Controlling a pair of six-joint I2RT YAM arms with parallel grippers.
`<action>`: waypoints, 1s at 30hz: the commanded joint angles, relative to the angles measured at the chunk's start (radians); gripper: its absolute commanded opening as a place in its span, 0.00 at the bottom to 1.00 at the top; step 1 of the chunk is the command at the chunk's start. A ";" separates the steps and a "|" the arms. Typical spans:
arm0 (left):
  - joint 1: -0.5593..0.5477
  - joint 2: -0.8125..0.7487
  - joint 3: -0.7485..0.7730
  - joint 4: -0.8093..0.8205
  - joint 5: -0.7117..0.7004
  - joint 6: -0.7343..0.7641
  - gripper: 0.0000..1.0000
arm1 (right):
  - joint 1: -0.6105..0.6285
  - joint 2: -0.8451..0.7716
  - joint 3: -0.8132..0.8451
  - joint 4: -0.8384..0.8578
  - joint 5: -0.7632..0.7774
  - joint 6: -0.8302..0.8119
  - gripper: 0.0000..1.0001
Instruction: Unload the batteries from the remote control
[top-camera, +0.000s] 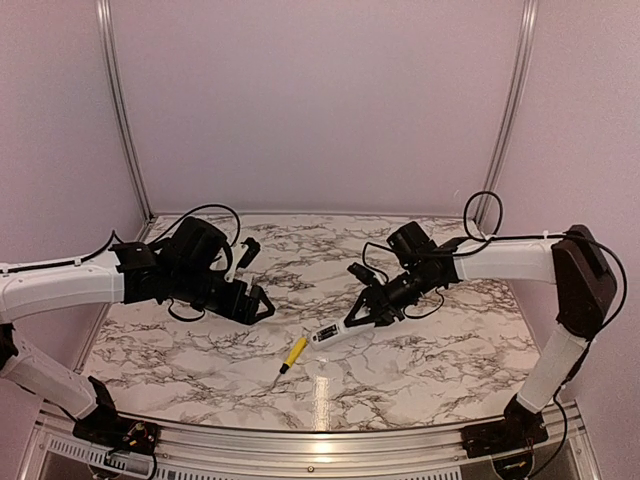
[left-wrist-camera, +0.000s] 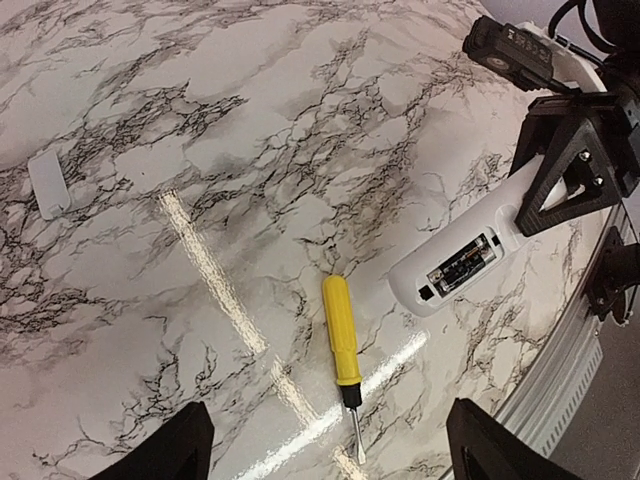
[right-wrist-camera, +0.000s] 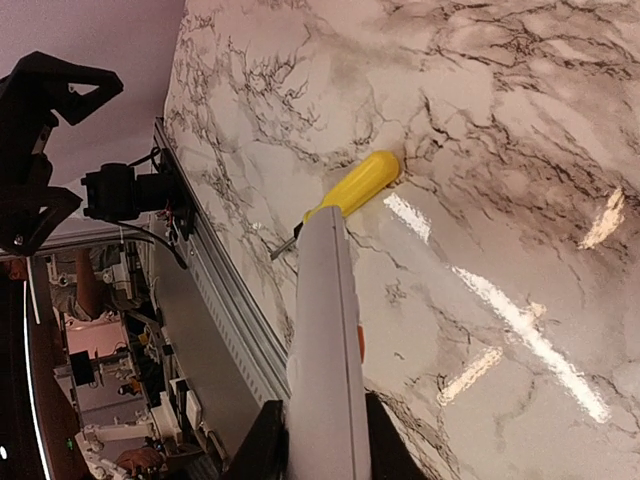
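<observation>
Right gripper (top-camera: 360, 322) clamping white remote control (top-camera: 333, 334) mid-table, yellow-handled screwdriver (top-camera: 293, 352) just left, left gripper (top-camera: 260, 306) hovering farther left, marble table (top-camera: 430, 365)

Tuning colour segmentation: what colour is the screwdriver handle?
Yellow; the screwdriver handle shows best in left wrist view.

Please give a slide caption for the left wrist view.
Right pincer holds the opened remote control, batteries visible inside, near a yellow screwdriver.

Bench (top-camera: 450, 340): white marble pattern, dark veins, glossy. Bright streaks of reflected light (left-wrist-camera: 215, 285) across surface. Pale lilac walls (top-camera: 320, 100) behind and on both sides. Aluminium posts (top-camera: 122, 110) in back corners. Ribbed metal rail (top-camera: 300, 452) along near edge. Beyond edge, dim cluttered room (right-wrist-camera: 110, 400), blurred.
</observation>
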 joint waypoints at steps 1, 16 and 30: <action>-0.008 -0.078 -0.054 0.089 0.012 0.100 0.85 | 0.004 0.031 0.034 0.003 -0.120 -0.067 0.00; -0.034 0.043 0.079 0.090 0.359 0.423 0.84 | 0.127 0.140 0.287 -0.276 -0.187 -0.370 0.00; -0.205 0.092 0.078 0.129 0.022 0.523 0.89 | 0.134 0.144 0.259 -0.083 -0.199 -0.105 0.00</action>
